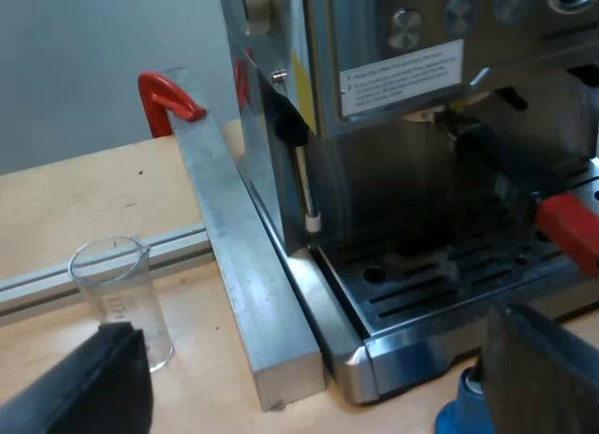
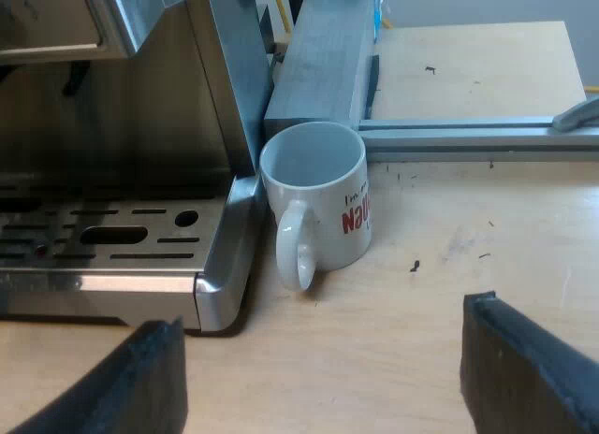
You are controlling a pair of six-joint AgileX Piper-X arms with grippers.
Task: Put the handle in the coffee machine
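Observation:
The espresso machine (image 1: 412, 69) stands close in the left wrist view. The metal holder (image 1: 447, 122) sits under the machine's brew head, and its dark handle (image 1: 510, 172) slants out over the drip tray (image 1: 440, 284) to its red end (image 1: 567, 226). My left gripper (image 1: 314, 359) is open and holds nothing, low before the tray's corner. A blue tamper (image 1: 460, 413) stands by one of its fingers (image 1: 543, 368). My right gripper (image 2: 323, 359) is open and holds nothing, above the wooden table just short of a white mug (image 2: 318, 205) with red lettering.
A measuring glass (image 1: 117, 298) stands on the table near my left gripper's other finger (image 1: 94, 383). A grey metal bar (image 1: 248, 266) runs along the machine's side, with a red clamp (image 1: 168, 102) at its far end. The steam wand (image 1: 304, 172) hangs at the machine's corner. The mug stands beside the machine.

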